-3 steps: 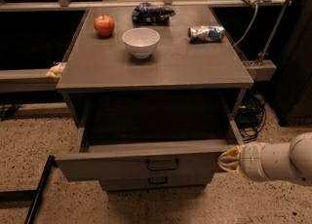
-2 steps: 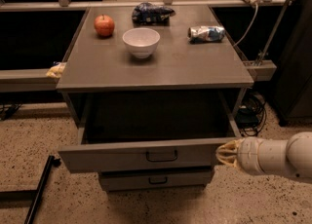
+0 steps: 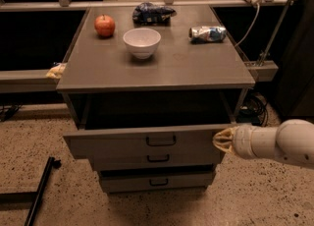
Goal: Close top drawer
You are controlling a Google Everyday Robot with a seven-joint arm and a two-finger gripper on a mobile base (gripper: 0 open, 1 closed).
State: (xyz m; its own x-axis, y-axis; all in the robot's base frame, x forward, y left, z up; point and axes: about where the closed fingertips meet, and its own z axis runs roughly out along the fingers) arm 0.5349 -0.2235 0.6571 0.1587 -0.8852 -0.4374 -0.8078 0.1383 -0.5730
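Note:
The top drawer (image 3: pixel 122 144) is the widest grey drawer of the cabinet, with a black wire handle (image 3: pixel 161 141) at its centre. It stands partly pulled out, with a dark gap behind its front panel. My gripper (image 3: pixel 219 140) comes in from the right on a white arm (image 3: pixel 274 143) and touches the right end of the drawer's front panel. Two narrower grey drawers (image 3: pixel 157 177) sit below it.
On the grey cabinet top (image 3: pixel 196 68) lie a red apple (image 3: pixel 104 25), a white bowl (image 3: pixel 142 42), a dark blue bag (image 3: pixel 152 13) and a crushed can (image 3: pixel 207 34). A black bar (image 3: pixel 39 191) lies on the speckled floor at left. Cables hang at right.
The top drawer has slid further into the cabinet, and the open gap is smaller. My gripper has followed it inward, staying on the panel's right end.

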